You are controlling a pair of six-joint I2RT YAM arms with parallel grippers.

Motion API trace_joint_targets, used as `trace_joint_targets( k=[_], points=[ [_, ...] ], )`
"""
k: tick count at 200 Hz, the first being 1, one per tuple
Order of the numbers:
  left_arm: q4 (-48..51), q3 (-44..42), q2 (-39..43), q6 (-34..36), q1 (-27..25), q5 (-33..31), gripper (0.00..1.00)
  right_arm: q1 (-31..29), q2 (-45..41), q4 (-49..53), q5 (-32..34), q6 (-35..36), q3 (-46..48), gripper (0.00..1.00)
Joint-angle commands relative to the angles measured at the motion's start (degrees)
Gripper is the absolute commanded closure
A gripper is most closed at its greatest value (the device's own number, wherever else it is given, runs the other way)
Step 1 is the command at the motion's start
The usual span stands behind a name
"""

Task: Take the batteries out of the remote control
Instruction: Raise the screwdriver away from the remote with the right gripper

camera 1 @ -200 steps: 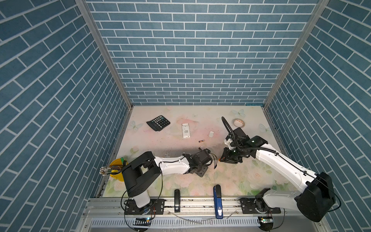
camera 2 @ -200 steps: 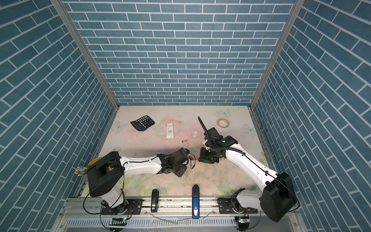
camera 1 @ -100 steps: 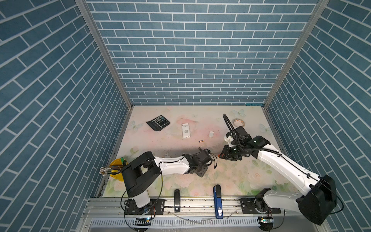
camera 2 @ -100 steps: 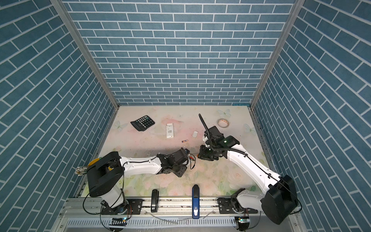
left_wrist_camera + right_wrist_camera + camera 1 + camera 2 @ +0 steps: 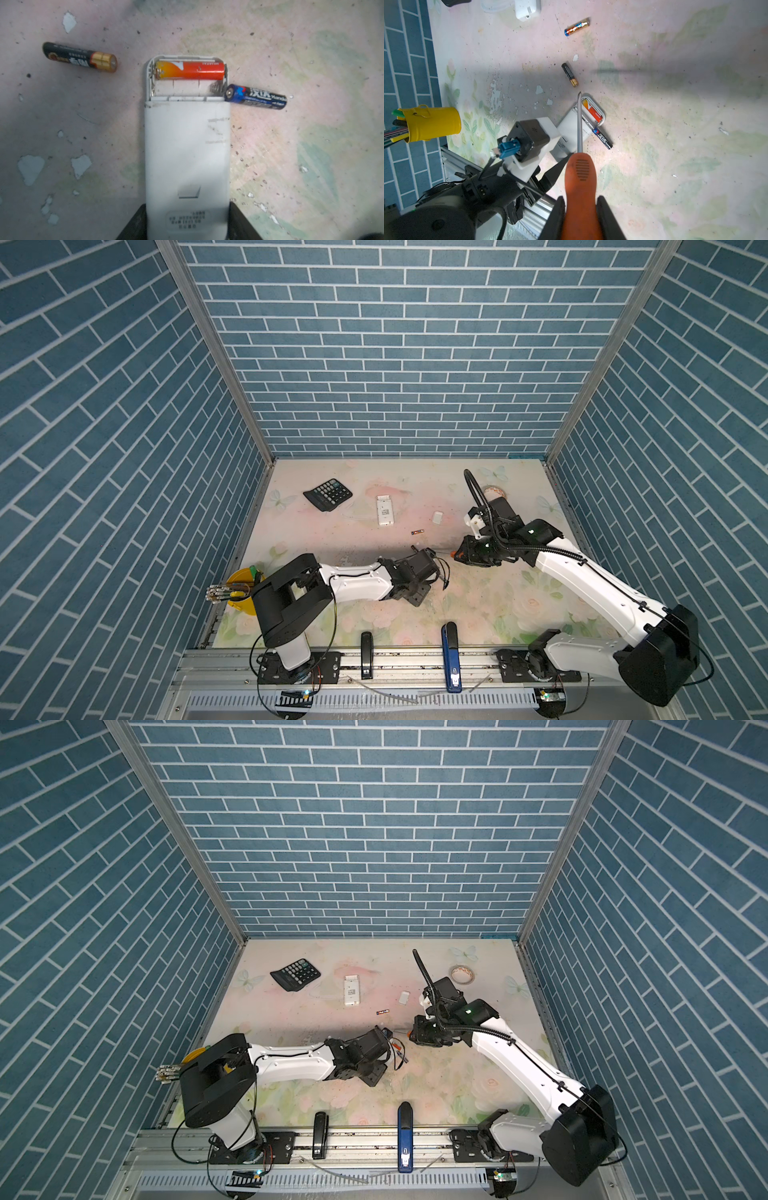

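The table (image 5: 498, 605) is a worn floral sheet with flaked patches. The left gripper (image 5: 187, 226) is clamped across the remote (image 5: 187, 149), a flat white plastic slab lying back-up. Its cover is off and the open compartment is at the end away from the jaws. The right gripper (image 5: 581, 218) is closed tight on the ribbed orange handle of a screwdriver (image 5: 580, 176). The thin steel shaft slants over the remote, its tip by the compartment's end; whether it touches I cannot tell.

The step in hand looks like prying out the last cell. The glossy orange battery (image 5: 190, 70) sits in the remote's outermost slot, and the slot beside it is bare down to its coil spring (image 5: 216, 88). The blue battery (image 5: 256, 97) lies against the remote's side by that spring. The gold-capped black battery (image 5: 80, 57) lies apart on the remote's other side, and a gold battery (image 5: 577, 27) lies well beyond it.

Next, the tip probably must get under one end of the orange battery and lever it up.
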State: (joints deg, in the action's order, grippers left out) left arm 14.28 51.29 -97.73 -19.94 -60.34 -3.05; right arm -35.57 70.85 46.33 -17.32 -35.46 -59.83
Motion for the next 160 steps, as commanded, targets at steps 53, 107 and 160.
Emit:
trace_joint_targets(
  k=[53, 107, 160],
  points=[
    [8.39, -3.77, -4.38, -0.82, -0.75, 0.51, 0.73, 0.24, 2.48, 5.13, 0.24, 3.65, -4.43, 1.0],
    [8.65, -5.75, -3.08, -0.67, 0.53, -0.45, 0.72, 0.15, 4.89, 4.92, -0.35, 4.44, -5.91, 1.0],
    [8.39, -7.75, -2.38, -2.22, 1.59, -0.89, 0.71, -0.02, 5.45, 4.2, -0.7, 4.17, -5.98, 1.0]
  ],
)
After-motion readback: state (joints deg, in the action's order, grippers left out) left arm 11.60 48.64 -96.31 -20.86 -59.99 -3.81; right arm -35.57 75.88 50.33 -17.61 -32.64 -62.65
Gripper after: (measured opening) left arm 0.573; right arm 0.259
